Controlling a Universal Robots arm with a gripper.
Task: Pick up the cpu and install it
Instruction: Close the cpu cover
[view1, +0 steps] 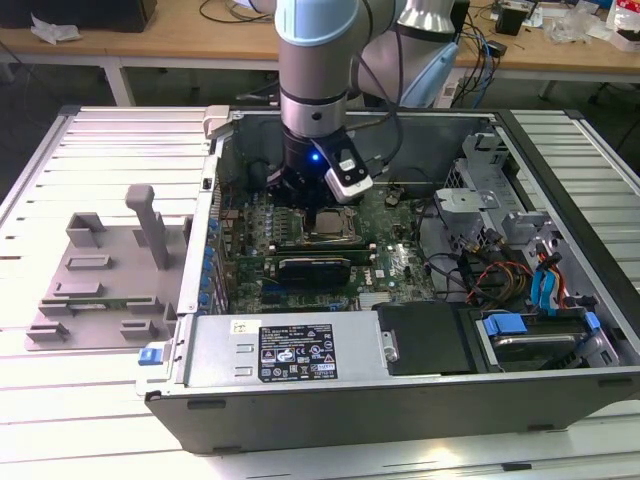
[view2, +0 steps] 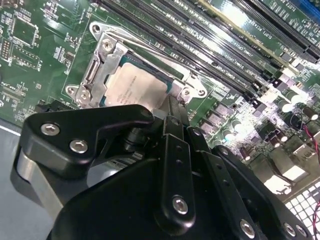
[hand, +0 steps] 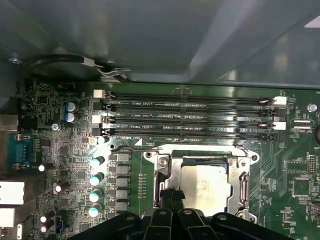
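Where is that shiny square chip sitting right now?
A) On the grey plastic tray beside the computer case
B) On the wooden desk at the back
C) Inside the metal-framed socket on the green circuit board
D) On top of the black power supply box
C: in both wrist views the cpu lies inside the metal socket frame on the motherboard, within the open computer case.

In the second wrist view the black gripper (view2: 172, 102) covers one side of the cpu (view2: 132, 86) and its socket frame (view2: 107, 52). In the exterior view the arm (view1: 315, 60) is cut off by the upper picture edge and hides part of the motherboard (view1: 400, 265).
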